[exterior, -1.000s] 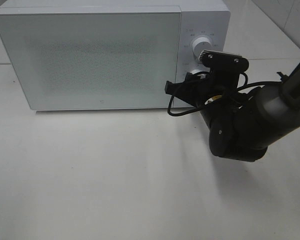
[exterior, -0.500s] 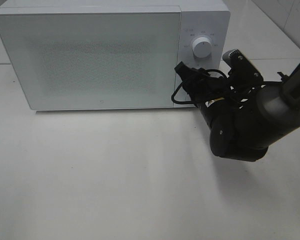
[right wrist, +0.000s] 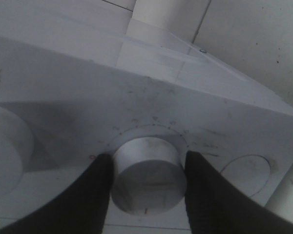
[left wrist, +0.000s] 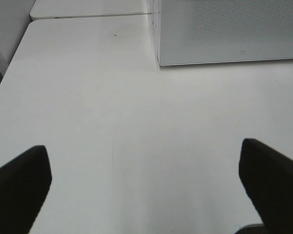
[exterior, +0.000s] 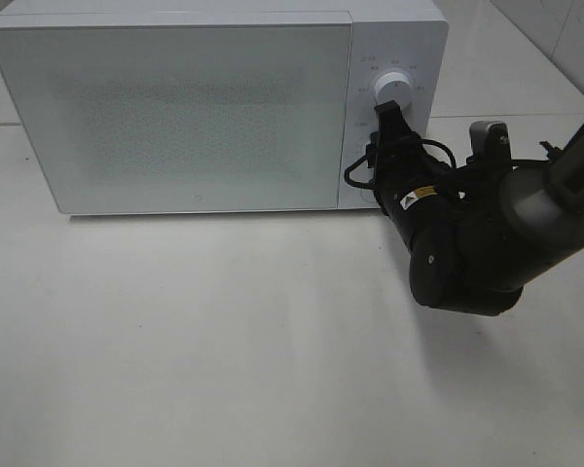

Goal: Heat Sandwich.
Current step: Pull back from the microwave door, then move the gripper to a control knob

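1. The right gripper (right wrist: 147, 165) clasped the microwave's lower dial (right wrist: 149, 187) between its fingers
2. The left gripper (left wrist: 146, 195) hung spread wide over the table (left wrist: 136, 122), the microwave (left wrist: 224, 29) ahead
3. The sandwich's whereabouts could not be told

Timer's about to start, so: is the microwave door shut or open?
Shut. The microwave door sits flush with the control panel, no gap at its edge, while the right gripper clamps the lower knob.
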Tool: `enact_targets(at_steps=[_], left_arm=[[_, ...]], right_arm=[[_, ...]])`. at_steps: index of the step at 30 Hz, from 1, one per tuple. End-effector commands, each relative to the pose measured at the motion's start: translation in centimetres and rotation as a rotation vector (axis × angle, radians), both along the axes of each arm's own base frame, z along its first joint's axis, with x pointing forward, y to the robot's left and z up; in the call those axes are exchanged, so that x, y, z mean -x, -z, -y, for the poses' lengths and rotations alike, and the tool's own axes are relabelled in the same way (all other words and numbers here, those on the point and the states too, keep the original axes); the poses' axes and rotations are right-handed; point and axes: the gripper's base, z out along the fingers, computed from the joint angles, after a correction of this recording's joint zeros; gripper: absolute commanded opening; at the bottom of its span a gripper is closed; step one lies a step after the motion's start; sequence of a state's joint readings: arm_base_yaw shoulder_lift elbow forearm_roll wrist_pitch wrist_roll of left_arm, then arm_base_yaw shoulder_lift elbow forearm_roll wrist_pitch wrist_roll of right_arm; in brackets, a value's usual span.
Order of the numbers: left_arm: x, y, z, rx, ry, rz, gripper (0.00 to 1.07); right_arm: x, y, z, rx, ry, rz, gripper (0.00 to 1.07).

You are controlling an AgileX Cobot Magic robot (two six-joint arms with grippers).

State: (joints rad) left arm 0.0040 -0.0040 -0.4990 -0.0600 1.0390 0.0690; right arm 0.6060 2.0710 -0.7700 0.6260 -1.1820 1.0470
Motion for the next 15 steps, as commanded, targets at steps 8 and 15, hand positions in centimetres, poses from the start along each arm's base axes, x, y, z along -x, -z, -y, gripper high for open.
enact_targets(at_steps=[8, 15], left_arm=[[0.37, 0.10, 0.07, 0.012, 0.000, 0.023, 1.01], [0.37, 0.10, 0.07, 0.012, 0.000, 0.023, 1.01]], right_arm=[[-0.37, -1.33, -0.24, -0.326, 0.032, 0.095, 0.09], [-0.39, -1.51, -0.20, -0.339, 0.035, 0.115, 0.10]])
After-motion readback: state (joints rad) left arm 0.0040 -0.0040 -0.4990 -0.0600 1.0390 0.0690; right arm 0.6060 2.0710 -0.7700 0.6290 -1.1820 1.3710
